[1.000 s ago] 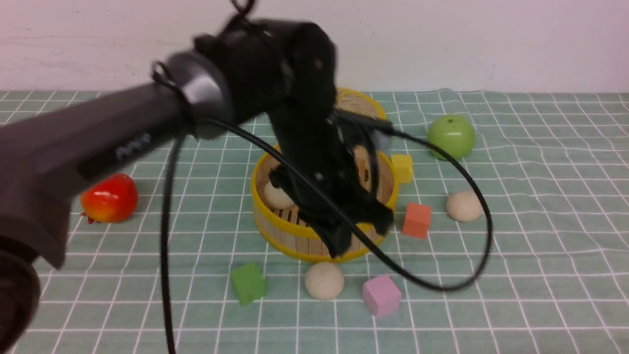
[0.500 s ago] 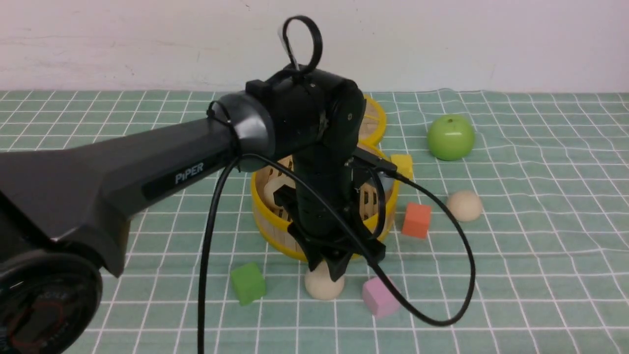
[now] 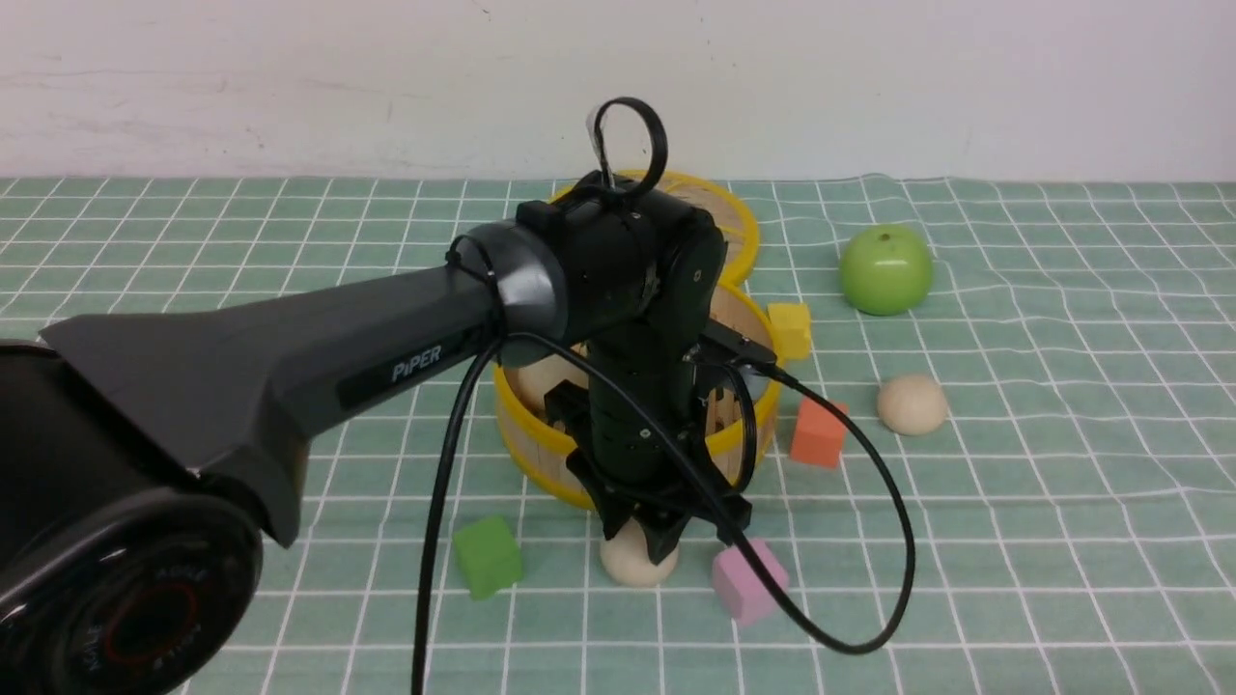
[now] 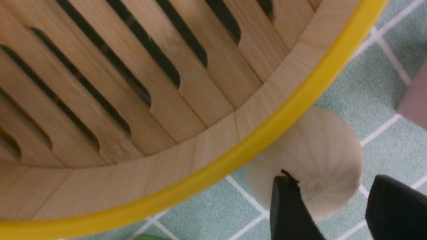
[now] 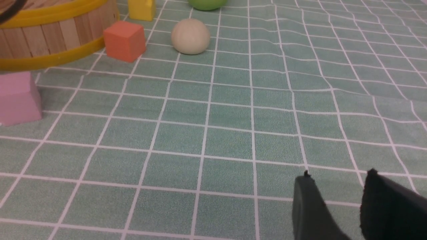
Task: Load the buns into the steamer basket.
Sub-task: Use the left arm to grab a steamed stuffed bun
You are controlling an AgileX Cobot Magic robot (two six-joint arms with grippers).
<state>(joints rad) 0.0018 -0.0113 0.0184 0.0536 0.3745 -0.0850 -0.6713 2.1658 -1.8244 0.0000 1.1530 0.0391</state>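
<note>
The steamer basket (image 3: 536,461) stands mid-table, and one bun (image 3: 541,376) lies inside it at its left. A second bun (image 3: 628,569) rests on the cloth just in front of the basket. My left gripper (image 3: 642,541) points down right over this bun. In the left wrist view this gripper (image 4: 330,186) is open, its fingers (image 4: 287,206) straddling that bun (image 4: 310,156) beside the basket's yellow rim (image 4: 267,133). A third bun (image 3: 912,403) lies to the right, seen also as a bun (image 5: 190,36) far ahead of my open, empty right gripper (image 5: 337,176).
A green apple (image 3: 885,270) sits at the back right and a flat lid (image 3: 729,227) behind the basket. Cubes lie around the basket: yellow (image 3: 790,328), orange (image 3: 819,432), pink (image 3: 748,579) beside the front bun, green (image 3: 488,555).
My left arm has swung from over the basket down to the bun in front of it, and its jaws have opened. The right gripper has not moved.
</note>
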